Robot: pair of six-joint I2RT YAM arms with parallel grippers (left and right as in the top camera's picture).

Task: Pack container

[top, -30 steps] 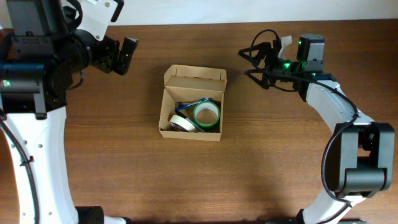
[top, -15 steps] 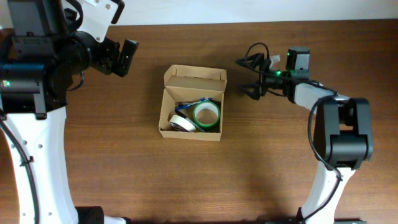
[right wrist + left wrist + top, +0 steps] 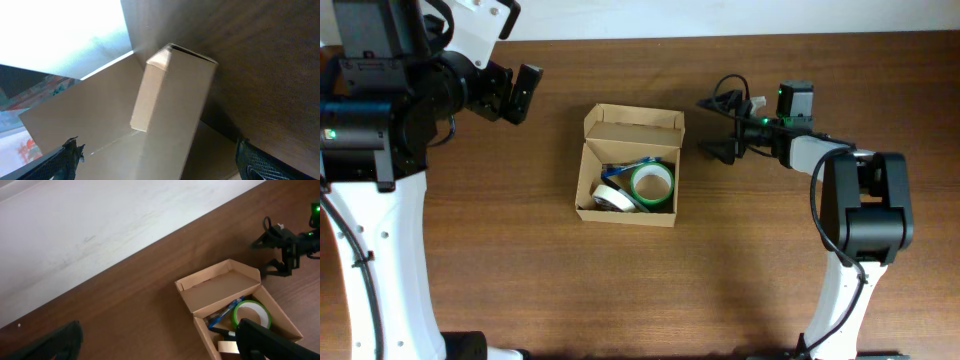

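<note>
The left jaws are standing spread wide with nothing between them. They are hanging in the upper left of the overhead frame, angled toward the right. In the left wrist view one dark finger [image 3: 55, 341] is showing at the lower left and the other at the lower right edge.

The right jaws are gaping just as wide and are gripping nothing. They are sitting in the upper right of the overhead frame and pointing left, with one tip above the other. In the right wrist view their dark tips are peeking in from the two bottom corners.

The box [image 3: 587, 172] is resting on the tabletop [image 3: 520, 285] at the centre of the overhead frame, between the two arms. It is close to the right jaws but apart from them, and farther from the left jaws. Its lid [image 3: 632, 124] is standing open along the upper edge.

Inside, a green tape [image 3: 651, 184] is lying at the lower right, and a white tape [image 3: 612, 198] is leaning beside it at the lower left. A blue pen [image 3: 632, 167] is lying just above them.

In the right wrist view tan cardboard is filling the middle of the frame. A pale wall [image 3: 100, 225] is filling the upper left of the left wrist view.
</note>
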